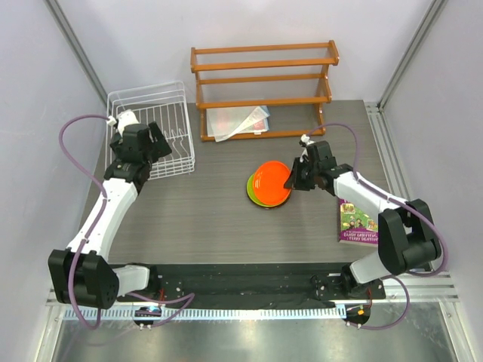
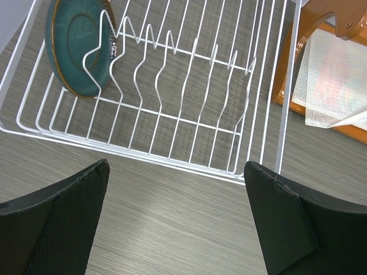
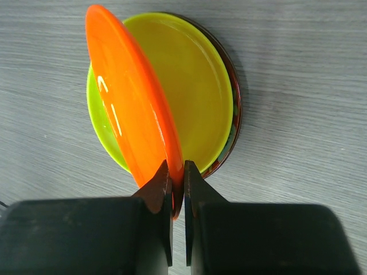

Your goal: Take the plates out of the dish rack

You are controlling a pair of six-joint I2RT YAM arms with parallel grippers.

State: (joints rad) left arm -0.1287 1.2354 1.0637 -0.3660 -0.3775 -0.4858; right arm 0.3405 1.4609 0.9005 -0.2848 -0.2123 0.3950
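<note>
My right gripper [image 3: 178,172] is shut on the rim of the orange plate [image 3: 129,97] and holds it tilted over the lime green plate [image 3: 189,86], which lies on the dark red plate [image 3: 234,97] on the table. The stack also shows in the top view [image 1: 260,192], with the right gripper [image 1: 290,181] at its right edge. The white wire dish rack [image 2: 172,86] holds the dark teal plate [image 2: 77,46] upright at its far left. My left gripper [image 2: 175,200] is open and empty over the rack [image 1: 155,121].
An orange wooden three-tier shelf [image 1: 264,75] stands at the back, with a clear bag [image 1: 238,121] on its lowest tier. A book [image 1: 357,222] lies on the table at the right, near the right arm.
</note>
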